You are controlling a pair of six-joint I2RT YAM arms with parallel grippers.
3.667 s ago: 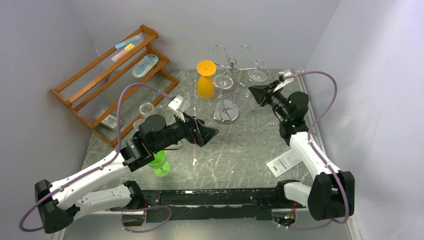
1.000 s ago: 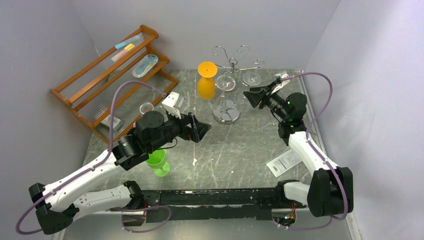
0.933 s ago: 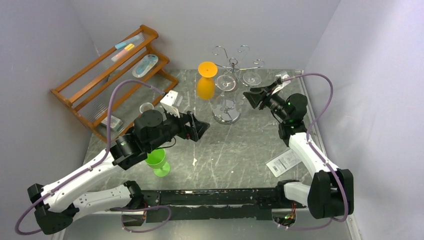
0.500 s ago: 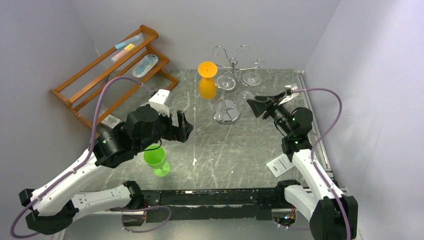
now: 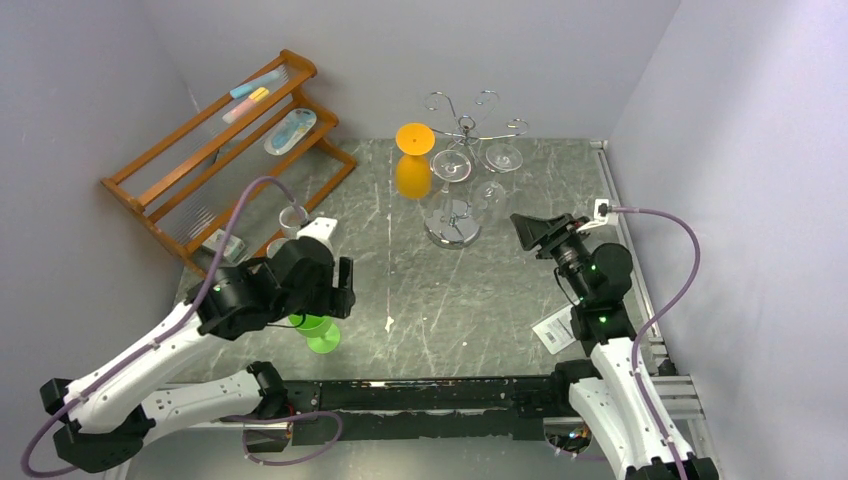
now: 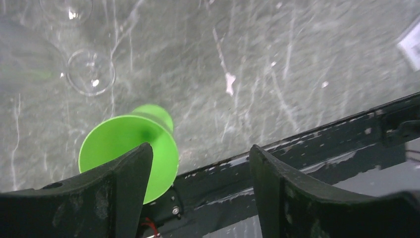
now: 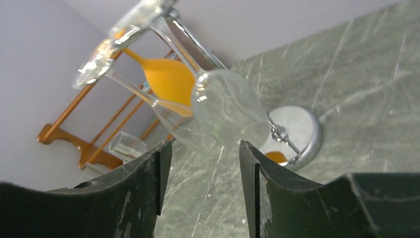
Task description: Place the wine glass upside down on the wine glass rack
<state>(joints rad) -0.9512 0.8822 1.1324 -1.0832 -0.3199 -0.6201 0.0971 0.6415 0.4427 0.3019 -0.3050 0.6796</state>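
Observation:
The silver wire wine glass rack [image 5: 464, 128] stands at the back middle on a round chrome base [image 5: 452, 228]. Two clear wine glasses [image 5: 450, 165] [image 5: 503, 157] and an orange one [image 5: 412, 160] hang from it upside down. The right wrist view shows a clear glass bowl [image 7: 228, 111], the orange glass [image 7: 168, 77] and the base [image 7: 299, 130]. My right gripper [image 5: 530, 232] [image 7: 200, 168] is open and empty, right of the rack and apart from it. My left gripper [image 5: 345, 290] [image 6: 200, 168] is open and empty, pointing down beside an upright green glass [image 5: 318, 330] [image 6: 129, 153].
An orange-brown wooden tiered shelf [image 5: 225, 150] stands at the back left. Two small clear glasses [image 5: 292, 217] [image 6: 90, 72] stand on the table near it. A white label [image 5: 562, 325] lies at the right front. A black rail [image 5: 440, 395] runs along the near edge.
Both arms have pulled back toward the near edge. My right gripper has drawn away from the rack. My left gripper has swung back and down beside the green glass.

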